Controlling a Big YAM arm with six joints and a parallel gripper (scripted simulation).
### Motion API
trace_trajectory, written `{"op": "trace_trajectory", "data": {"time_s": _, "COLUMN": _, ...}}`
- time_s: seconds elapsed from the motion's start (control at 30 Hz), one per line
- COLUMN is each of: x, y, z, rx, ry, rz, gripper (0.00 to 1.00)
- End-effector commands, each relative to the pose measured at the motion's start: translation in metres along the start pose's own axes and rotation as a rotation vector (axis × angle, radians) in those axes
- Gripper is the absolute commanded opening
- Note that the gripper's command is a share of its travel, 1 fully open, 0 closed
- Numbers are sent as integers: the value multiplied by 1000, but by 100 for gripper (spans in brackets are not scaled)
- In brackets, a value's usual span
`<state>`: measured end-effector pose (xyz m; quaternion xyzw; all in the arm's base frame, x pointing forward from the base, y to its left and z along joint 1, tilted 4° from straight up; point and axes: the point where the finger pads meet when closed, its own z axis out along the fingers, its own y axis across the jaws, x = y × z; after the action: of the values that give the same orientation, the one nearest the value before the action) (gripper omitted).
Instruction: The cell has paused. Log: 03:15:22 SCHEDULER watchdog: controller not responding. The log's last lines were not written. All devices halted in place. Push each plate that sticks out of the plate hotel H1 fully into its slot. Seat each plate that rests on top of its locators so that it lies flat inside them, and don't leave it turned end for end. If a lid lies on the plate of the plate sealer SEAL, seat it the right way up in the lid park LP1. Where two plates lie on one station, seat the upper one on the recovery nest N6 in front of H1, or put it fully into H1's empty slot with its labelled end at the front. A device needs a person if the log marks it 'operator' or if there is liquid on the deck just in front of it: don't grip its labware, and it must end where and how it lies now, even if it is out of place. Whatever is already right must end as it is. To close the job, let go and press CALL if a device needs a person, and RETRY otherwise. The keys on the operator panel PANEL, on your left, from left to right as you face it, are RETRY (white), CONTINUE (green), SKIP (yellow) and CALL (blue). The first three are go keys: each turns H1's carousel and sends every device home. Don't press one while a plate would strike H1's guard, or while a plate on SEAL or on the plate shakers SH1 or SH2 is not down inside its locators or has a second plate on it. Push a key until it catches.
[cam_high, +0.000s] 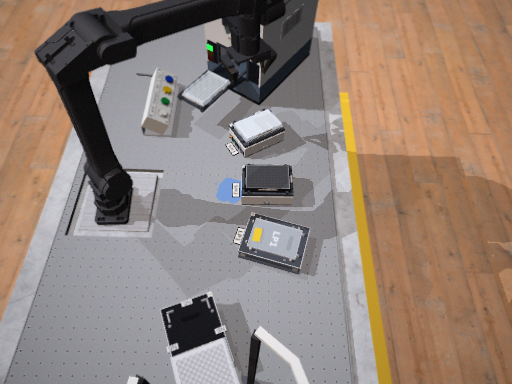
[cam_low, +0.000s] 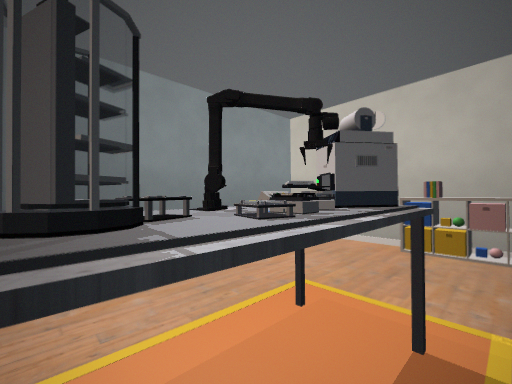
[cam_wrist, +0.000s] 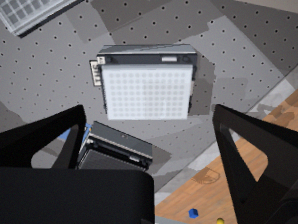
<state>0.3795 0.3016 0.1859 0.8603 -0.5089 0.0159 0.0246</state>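
Claw (cam_wrist: 150, 150) spread wide, empty; white plate (cam_wrist: 147, 91) lies toward 12 o'clock, long axis crosswise

Wood plank floor (cam_high: 430, 100), warm brown, with a yellow line (cam_high: 362, 200) running along the table's edge. In the exterior view an orange floor zone (cam_low: 310, 340) bordered in yellow lies under the table (cam_low: 280, 235), which has a grey perforated top and dark legs. Back wall (cam_low: 250, 150) pale blue-grey, side wall (cam_low: 450, 125) cream, ceiling (cam_low: 300, 40) dark grey. Low white shelf unit (cam_low: 452, 199) against the cream wall holds yellow, pink and blue boxes, a green ball, a pink ball, upright coloured books on top. Soft shadows across the floor.
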Motion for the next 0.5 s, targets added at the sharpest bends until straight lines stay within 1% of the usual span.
{"op": "trace_trajectory", "data": {"time_s": 0.0, "x": 5, "y": -5, "z": 19, "rx": -18, "ry": 3, "rz": 1, "gripper": 100}}
{"op": "trace_trajectory", "data": {"time_s": 0.03, "x": 5, "y": -5, "z": 19, "rx": -18, "ry": 3, "rz": 1, "gripper": 100}}
{"op": "trace_trajectory", "data": {"time_s": 0.47, "x": 6, "y": -3, "z": 54, "rx": -19, "ry": 3, "rz": 2, "gripper": 100}}
